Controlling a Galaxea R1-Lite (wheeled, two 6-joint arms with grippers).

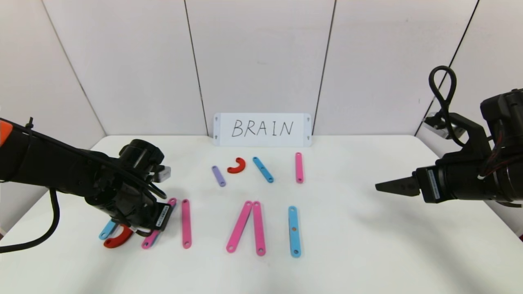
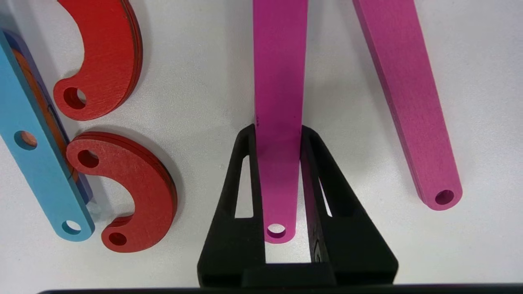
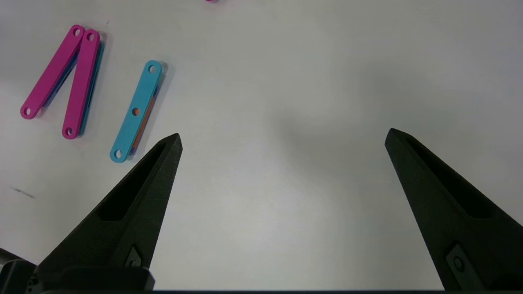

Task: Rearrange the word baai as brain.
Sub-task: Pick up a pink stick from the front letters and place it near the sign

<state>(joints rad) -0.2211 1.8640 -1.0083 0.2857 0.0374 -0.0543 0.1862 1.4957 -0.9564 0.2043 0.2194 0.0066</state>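
The left gripper [image 2: 278, 134] pinches a pink strip [image 2: 279, 102], seemingly touching both sides; its arm hides the strip's middle overhead. The right gripper [image 3: 282, 136] hangs wide open.

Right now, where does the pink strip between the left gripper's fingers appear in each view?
Head view: the pink strip, low left, mostly hidden under the left gripper.
Left wrist view: centre, between the black fingers.
Right wrist view: not in it; only the open right gripper and other strips.
Shared landmark: the neighbouring pink strip beside it.
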